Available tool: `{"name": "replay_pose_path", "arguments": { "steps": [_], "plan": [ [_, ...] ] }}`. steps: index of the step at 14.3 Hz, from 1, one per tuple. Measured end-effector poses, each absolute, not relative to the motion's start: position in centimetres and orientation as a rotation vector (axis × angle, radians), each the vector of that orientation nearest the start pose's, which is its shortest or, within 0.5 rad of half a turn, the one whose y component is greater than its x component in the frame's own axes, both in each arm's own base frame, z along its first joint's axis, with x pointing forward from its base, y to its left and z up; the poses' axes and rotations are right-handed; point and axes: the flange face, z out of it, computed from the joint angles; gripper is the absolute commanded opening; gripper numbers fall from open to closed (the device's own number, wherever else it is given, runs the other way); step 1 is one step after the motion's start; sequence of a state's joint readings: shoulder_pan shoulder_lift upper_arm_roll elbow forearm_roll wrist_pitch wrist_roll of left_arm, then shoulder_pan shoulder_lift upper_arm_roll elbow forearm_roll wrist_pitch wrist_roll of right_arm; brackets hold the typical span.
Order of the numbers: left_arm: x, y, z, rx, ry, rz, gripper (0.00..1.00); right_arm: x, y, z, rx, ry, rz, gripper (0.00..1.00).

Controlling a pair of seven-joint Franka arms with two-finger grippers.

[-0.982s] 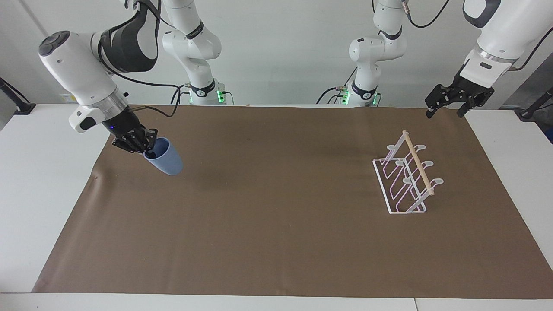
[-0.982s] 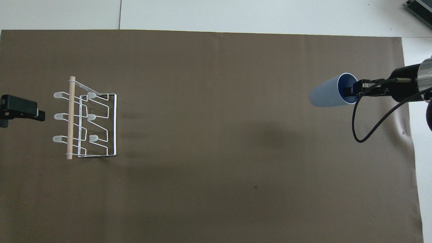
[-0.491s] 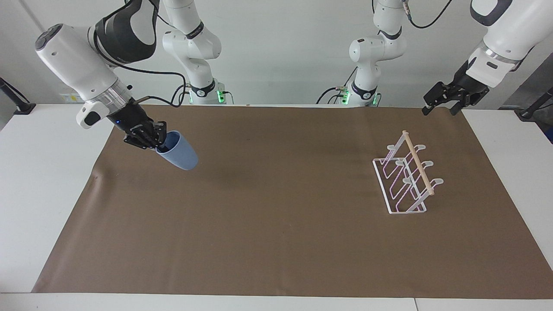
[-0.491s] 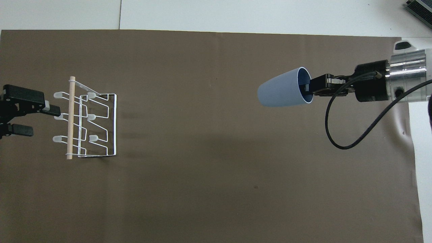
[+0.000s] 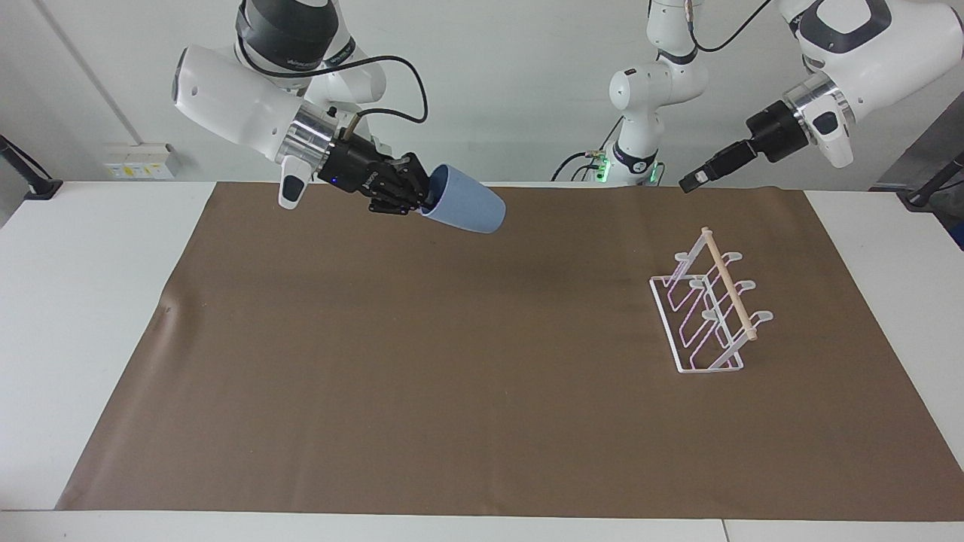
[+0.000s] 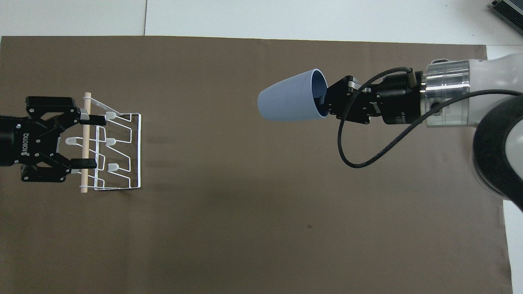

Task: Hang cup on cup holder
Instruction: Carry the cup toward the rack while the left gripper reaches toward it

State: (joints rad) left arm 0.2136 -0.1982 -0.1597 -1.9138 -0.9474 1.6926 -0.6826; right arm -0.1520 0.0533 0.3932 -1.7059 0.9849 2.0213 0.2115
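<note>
The right gripper [image 5: 419,197] holds the light-blue cup [image 5: 465,208] in the air over the brown mat [image 5: 452,376], its fingers clamped on the rim with one finger inside the mouth. The cup lies nearly on its side, base pointing toward the left arm's end of the table. The overhead view shows the inner finger [image 6: 322,99] dark against the cup's [image 6: 291,101] inside wall, which the facing view hides. The left gripper [image 6: 83,141] hangs over the white wire cup holder [image 6: 118,151] with its fingers spread wide apart; only the overhead view shows that spread, while the facing view shows it raised well above the holder [image 5: 708,312].
</note>
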Motion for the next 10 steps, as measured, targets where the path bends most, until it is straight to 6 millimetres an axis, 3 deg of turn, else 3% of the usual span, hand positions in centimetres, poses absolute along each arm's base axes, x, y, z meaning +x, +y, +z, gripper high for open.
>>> {"name": "replay_pose_path", "arguments": {
  "steps": [3,4,6,10],
  "plan": [
    [50.9,-6.8,60.1,1.838,1.062,-0.456,1.0,56.3,25.9,60.1,-2.081,0.465,-0.067,0.0],
    [50.9,-6.9,59.4,1.778,1.08,-0.486,1.0,55.7,27.4,59.7,-2.075,0.492,-0.049,0.0],
    [51.2,-7.4,58.0,1.663,1.122,-0.516,1.0,55.1,28.5,59.5,-2.06,0.546,-0.019,0.0],
    [51.5,-11.7,57.5,1.492,1.201,-0.539,1.0,54.5,29.9,59.5,-2.031,0.611,-0.006,0.0]
  ]
}}
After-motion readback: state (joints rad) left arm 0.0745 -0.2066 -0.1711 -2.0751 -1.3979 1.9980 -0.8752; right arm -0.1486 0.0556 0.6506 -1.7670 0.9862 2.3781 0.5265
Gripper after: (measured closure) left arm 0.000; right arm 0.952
